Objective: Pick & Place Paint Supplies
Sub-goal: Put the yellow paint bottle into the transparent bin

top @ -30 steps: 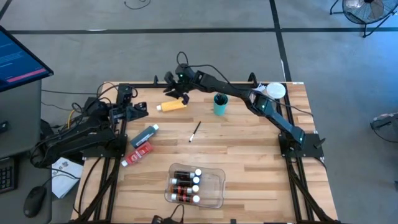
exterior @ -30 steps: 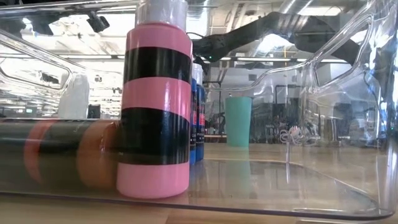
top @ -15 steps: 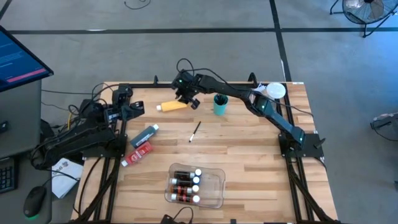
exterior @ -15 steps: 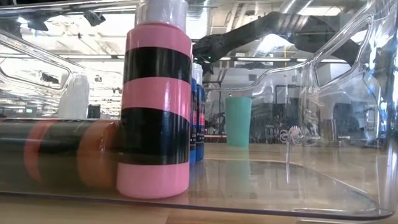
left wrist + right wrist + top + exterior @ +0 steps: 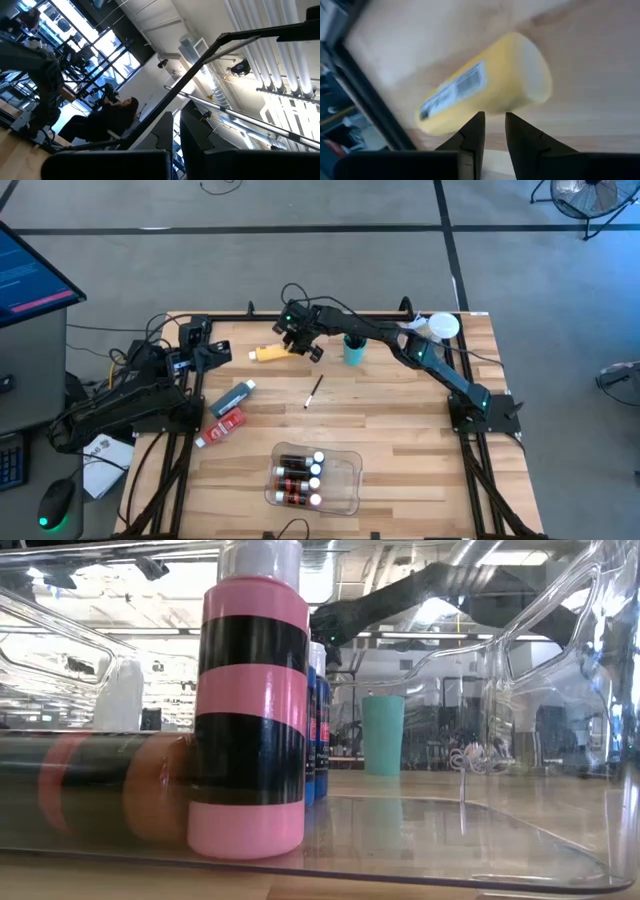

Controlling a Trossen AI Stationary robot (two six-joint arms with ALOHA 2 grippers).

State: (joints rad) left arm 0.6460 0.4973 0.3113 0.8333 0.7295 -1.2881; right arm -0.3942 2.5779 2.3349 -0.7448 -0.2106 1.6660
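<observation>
Your yellow bottle (image 5: 272, 352) lies on its side on the table (image 5: 400, 430), upper centre of the high view — just left of the teal cup (image 5: 354, 348). The right gripper (image 5: 492, 131) sits right at the bottle's end, fingers (image 5: 475, 131) narrowly parted and grasping nothing. Your left gripper (image 5: 222, 356) waits at the table's left edge, fingers clenched — empty.

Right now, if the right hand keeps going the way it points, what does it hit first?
Probably the yellow bottle, lying on its side on the table straight ahead of the right hand; depth is unclear.
</observation>
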